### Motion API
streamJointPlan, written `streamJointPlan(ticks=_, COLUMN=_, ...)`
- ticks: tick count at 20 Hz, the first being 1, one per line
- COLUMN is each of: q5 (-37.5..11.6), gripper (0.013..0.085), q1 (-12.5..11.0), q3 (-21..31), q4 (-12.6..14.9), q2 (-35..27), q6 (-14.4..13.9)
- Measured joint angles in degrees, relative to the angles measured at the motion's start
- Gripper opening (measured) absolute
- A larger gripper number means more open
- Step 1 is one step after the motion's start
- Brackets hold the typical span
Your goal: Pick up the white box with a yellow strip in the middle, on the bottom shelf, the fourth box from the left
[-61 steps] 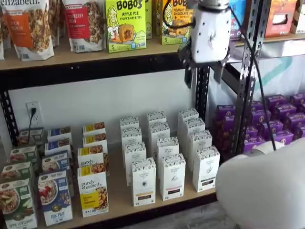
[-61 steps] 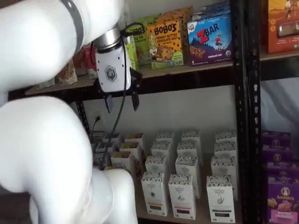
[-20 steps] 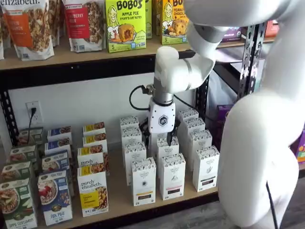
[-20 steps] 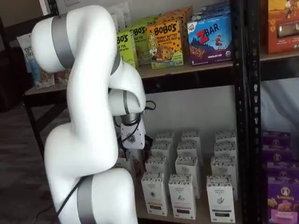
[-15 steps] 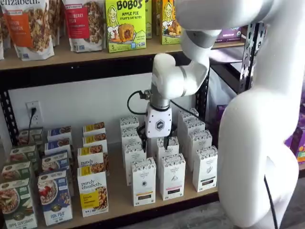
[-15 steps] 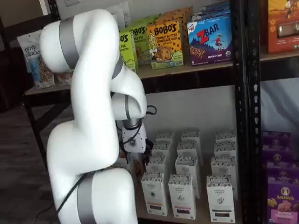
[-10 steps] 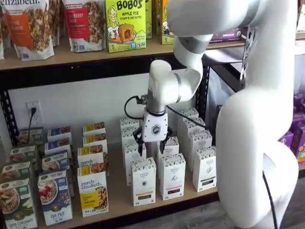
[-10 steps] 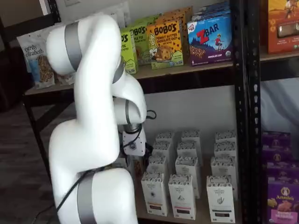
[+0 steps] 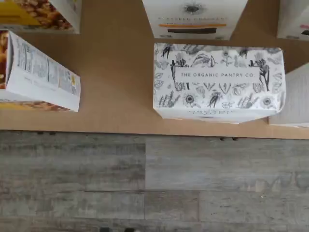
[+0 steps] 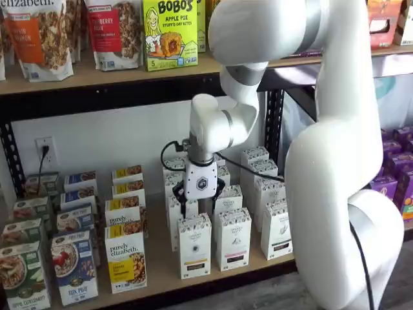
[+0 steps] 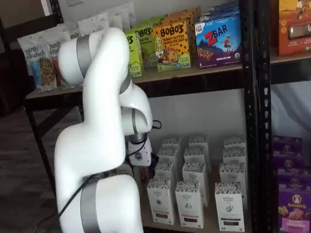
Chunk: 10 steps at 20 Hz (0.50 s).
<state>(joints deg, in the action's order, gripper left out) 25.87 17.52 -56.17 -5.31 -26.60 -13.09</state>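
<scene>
the tool (image 10: 201,201) hangs just above the front carton of the leftmost white column on the bottom shelf (image 10: 161,274). that carton is the white box (image 10: 194,246), which stands upright at the shelf's front edge, directly under the tool's white body and apart from it. two black fingers (image 10: 219,190) flank the body, one on each side, spread with a plain gap between them and nothing held.

in a shelf view the same tool (image 11: 141,165) shows mostly as its white body low beside the arm, to the left of the white box (image 11: 161,202); the fingers are hard to make out there.

the wrist view looks straight down on the white box (image 9: 218,82): its top is white with black botanical line drawings and the words "the organic pantry co." in a plain band across it. it sits right at the front edge of the tan bottom shelf (image 9: 116,92), with grey wood-look floor (image 9: 145,183) past the edge. just behind it stands another white carton (image 9: 194,18), whose face carries a thin orange-yellow line above a dark band.

from the front the white box is tall and narrow, with the patterned top, a small round dark logo, and a short yellowish band low on its face. a purely elizabeth box (image 10: 126,258) with a yellow panel stands near its left.
</scene>
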Motion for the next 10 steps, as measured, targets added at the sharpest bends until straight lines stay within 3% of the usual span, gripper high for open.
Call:
streamJointPlan(ticks=6, q5=2.27, gripper=0.0850, q1=-1.08, q3=-5.00, q4=-3.26, q2=-4.73, q6=3.76)
streamJointPlan(ticks=8, q5=2.45, gripper=0.0850, q1=-1.45, q3=-6.73, q4=-2.36, q2=-6.39, q6=3.34)
streamJointPlan(ticks=10, q5=2.40, gripper=0.0850, q1=-1.92, q3=-9.20, q4=0.23, q2=-8.79, q6=1.55)
